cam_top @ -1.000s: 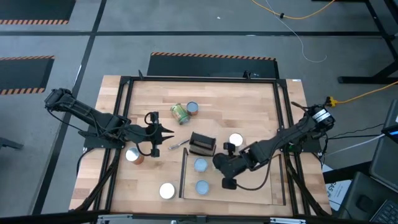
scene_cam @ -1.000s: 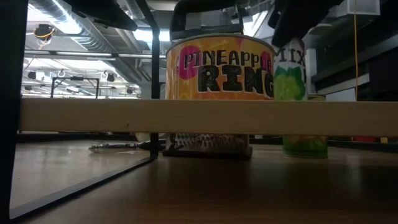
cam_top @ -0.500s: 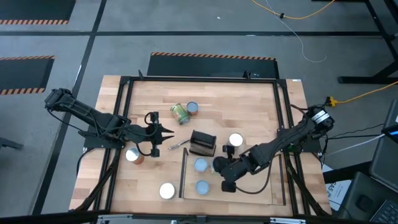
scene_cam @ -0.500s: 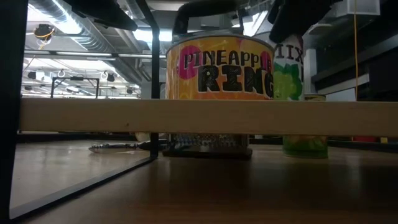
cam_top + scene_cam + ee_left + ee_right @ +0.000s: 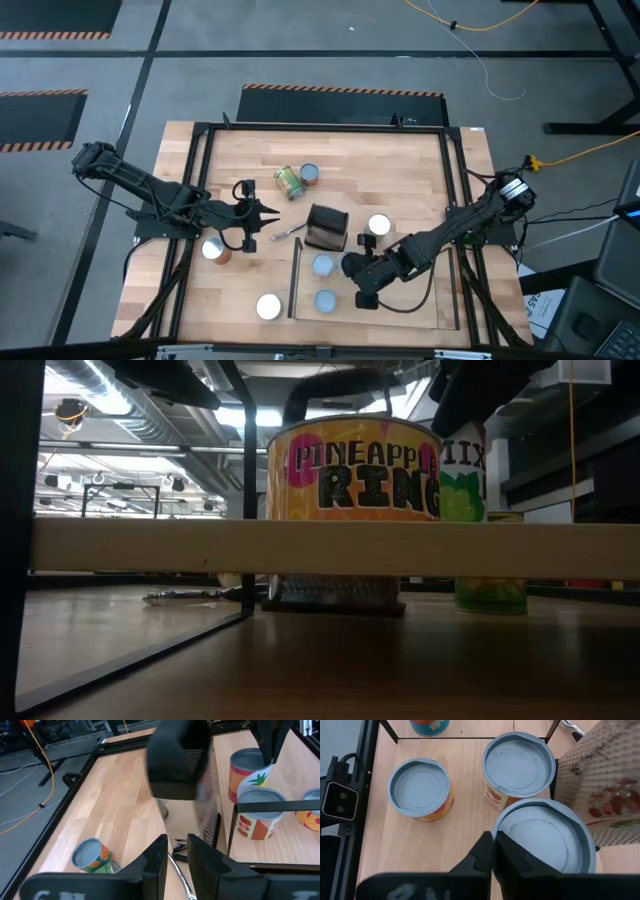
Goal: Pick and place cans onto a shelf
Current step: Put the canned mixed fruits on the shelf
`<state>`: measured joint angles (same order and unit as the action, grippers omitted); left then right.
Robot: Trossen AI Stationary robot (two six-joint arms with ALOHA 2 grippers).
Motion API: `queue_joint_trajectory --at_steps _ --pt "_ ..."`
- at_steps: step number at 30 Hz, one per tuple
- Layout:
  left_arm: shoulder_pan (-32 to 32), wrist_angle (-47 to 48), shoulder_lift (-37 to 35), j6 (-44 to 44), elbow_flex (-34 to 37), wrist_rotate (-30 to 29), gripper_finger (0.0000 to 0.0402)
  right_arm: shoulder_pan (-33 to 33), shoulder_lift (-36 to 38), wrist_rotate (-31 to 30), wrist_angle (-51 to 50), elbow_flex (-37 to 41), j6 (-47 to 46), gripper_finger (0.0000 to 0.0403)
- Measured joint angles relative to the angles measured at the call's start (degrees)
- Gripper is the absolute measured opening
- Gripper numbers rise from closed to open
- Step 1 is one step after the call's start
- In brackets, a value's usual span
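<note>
My right gripper (image 5: 494,851) is shut over the shelf (image 5: 400,300), its fingertips at the rim of a pale-blue-topped can (image 5: 545,840) with a green label (image 5: 465,470). Two more pale-blue-topped cans (image 5: 322,265) (image 5: 326,300) stand upright on the shelf. Off the shelf, a green can (image 5: 288,182) lies on its side. A silver-topped can (image 5: 310,174) and white-topped cans (image 5: 378,226) (image 5: 268,306) (image 5: 213,250) stand on the table. My left gripper (image 5: 264,213) is open and empty at the table's left. My right gripper's shut fingers (image 5: 485,852) lie at the top rim (image 5: 501,827) of the green-labelled can, coming from above on a slant. I cannot tell whether they touch it. The can stands upright on the shelf, beside a tilted grater.
A black-handled box grater (image 5: 325,228) stands tilted at the shelf's far left corner, its perforated face (image 5: 600,795) close to the cans. A metal utensil (image 5: 285,233) lies between it and my left gripper. The table's black frame rails (image 5: 200,200) run along its edges.
My right gripper has gone a little toward the table's left, over the shelf. The grater has tipped and turned slightly; its handle now leans in the low view. The green-labelled can stays upright on the shelf.
</note>
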<state>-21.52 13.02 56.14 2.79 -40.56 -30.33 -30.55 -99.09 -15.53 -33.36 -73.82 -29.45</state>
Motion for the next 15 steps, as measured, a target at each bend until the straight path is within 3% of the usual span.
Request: queue_joint_trajectory --at_steps 15 --pt "0.0 0.0 0.0 0.0 0.0 0.0 0.0066 0.0 0.0 0.5 -0.1 0.0 0.0 0.0048"
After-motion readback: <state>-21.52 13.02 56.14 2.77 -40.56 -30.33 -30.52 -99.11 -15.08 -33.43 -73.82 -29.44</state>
